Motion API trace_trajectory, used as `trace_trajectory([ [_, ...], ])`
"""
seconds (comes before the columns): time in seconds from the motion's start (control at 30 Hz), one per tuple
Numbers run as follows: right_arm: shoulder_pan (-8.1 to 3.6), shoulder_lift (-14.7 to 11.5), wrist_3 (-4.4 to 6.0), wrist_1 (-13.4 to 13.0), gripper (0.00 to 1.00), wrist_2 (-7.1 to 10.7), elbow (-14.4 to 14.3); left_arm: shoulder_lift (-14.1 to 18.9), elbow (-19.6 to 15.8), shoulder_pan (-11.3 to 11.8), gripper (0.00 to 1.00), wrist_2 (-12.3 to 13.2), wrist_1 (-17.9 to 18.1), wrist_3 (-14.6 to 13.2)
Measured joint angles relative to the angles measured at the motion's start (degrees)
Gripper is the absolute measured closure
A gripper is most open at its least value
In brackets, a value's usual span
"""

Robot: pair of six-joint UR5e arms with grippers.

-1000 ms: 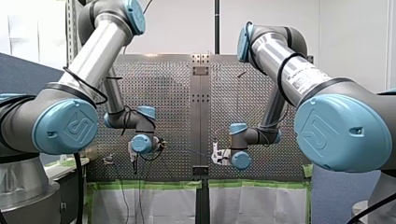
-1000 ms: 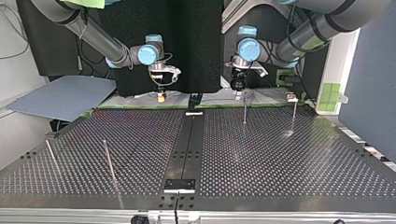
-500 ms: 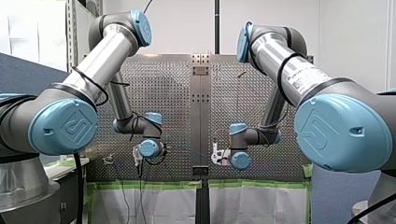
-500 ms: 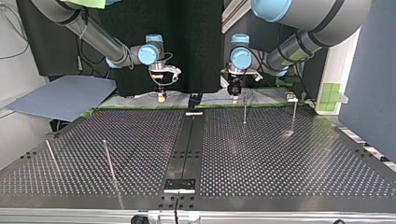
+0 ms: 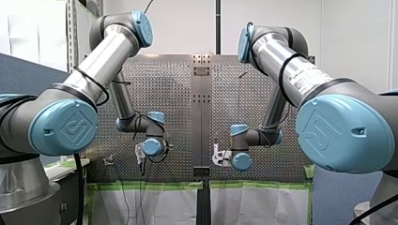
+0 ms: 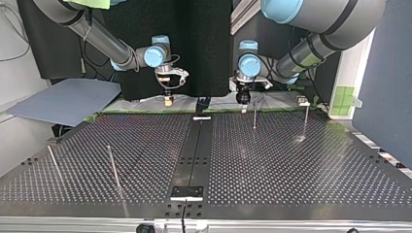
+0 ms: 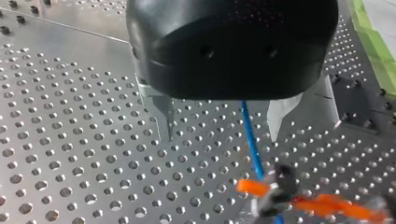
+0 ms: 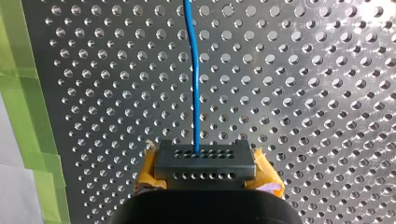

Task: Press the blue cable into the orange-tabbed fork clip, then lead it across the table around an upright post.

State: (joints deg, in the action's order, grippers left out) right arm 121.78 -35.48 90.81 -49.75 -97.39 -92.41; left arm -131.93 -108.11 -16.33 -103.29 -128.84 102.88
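The left wrist view shows my left gripper (image 7: 222, 137) open, its two metal fingers (image 7: 164, 116) hanging over the perforated plate. The blue cable (image 7: 250, 135) runs between them without touching either and drops into the orange-tabbed fork clip (image 7: 273, 189) just ahead. In the right wrist view my right gripper (image 8: 204, 163), with yellow pads, is shut on the blue cable (image 8: 192, 70), which leads straight away from it. The top view has my right gripper (image 6: 168, 99) at the far edge left of centre and my left gripper (image 6: 242, 101) right of centre.
Thin upright posts stand on the table (image 6: 291, 165): one (image 6: 254, 116) close beside my left gripper, another (image 6: 306, 119) further right, and two (image 6: 112, 167) at the top view's near left. A black centre rail (image 6: 194, 155) splits the table. Green tape (image 8: 28, 93) lines its edge.
My left arm has swung towards the table's centre, leftward in the top view, and its gripper has dropped slightly. My right arm has stayed still.
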Motion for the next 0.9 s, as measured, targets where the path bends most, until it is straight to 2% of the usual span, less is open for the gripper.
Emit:
trace_trajectory([
  [0.73,0.11,0.09,0.00,0.15,1.00,0.17,-0.01,-0.10,0.81,0.18,0.00,-0.04,-1.23,-1.97],
  [0.9,0.16,0.10,0.00,0.22,1.00,0.17,-0.01,-1.65,1.99,-0.20,0.00,-1.20,-2.61,-3.38],
])
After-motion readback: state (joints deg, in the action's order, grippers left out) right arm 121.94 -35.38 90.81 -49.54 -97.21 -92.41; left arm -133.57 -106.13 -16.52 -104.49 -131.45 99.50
